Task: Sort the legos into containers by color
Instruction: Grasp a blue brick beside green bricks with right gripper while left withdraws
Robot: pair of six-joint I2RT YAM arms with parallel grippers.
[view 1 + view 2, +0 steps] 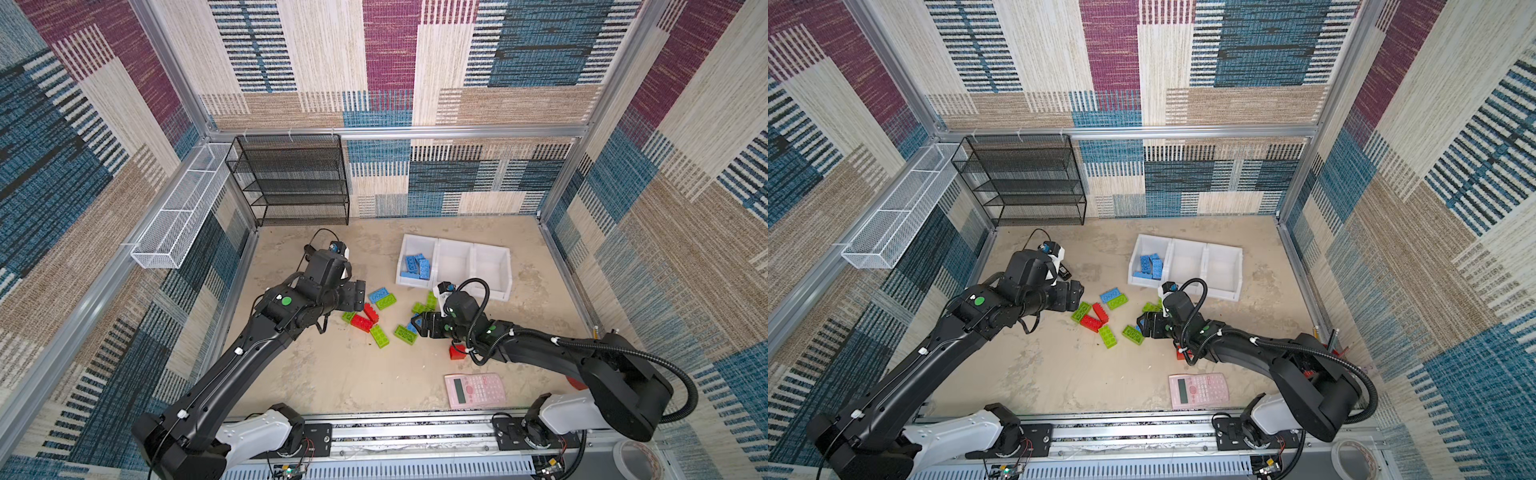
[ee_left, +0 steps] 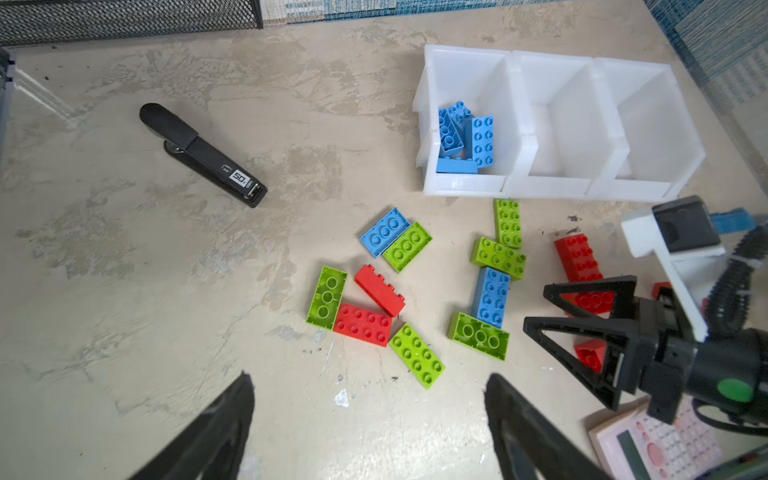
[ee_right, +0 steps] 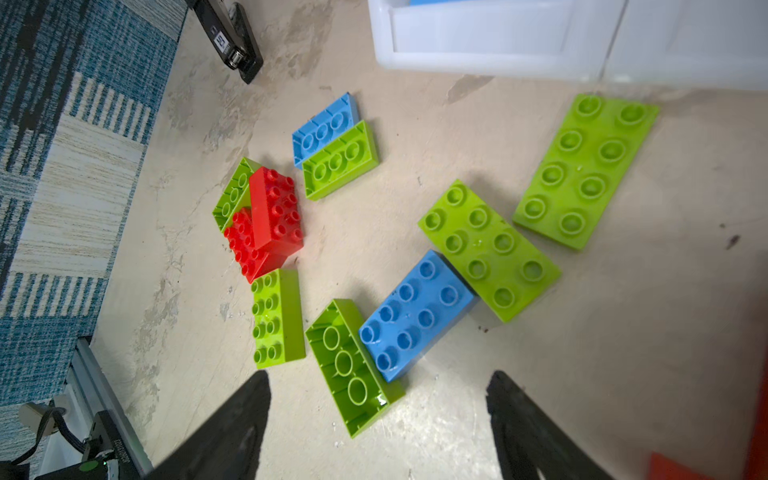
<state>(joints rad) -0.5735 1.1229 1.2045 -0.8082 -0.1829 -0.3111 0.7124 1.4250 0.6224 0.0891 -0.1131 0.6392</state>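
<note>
Looking down in both top views, we find the legos (image 1: 360,323) scattered loose on the tabletop (image 1: 332,382) around the middle of the frame: lime green, red and blue bricks, some studs up, some flipped over. Just up and right of them stand the containers (image 1: 457,259), three white bins side by side, and we see several blue bricks (image 1: 417,266) piled in the leftmost one. Our left gripper (image 2: 369,376) hangs released at the left edge of the scatter, jaws spread wide with nothing between them. Our right gripper (image 3: 379,374) is also released and grasps nothing; it hovers at the right side of the scatter, where a blue brick (image 3: 415,316) lies just ahead of it, touching an overturned green brick (image 3: 351,365) on one side and a studs-up green brick (image 3: 488,249) on the other. A black stapler (image 2: 203,156) lies well apart from the bricks, and a pink calculator (image 1: 475,390) sits at the lower right of the tabletop.
</note>
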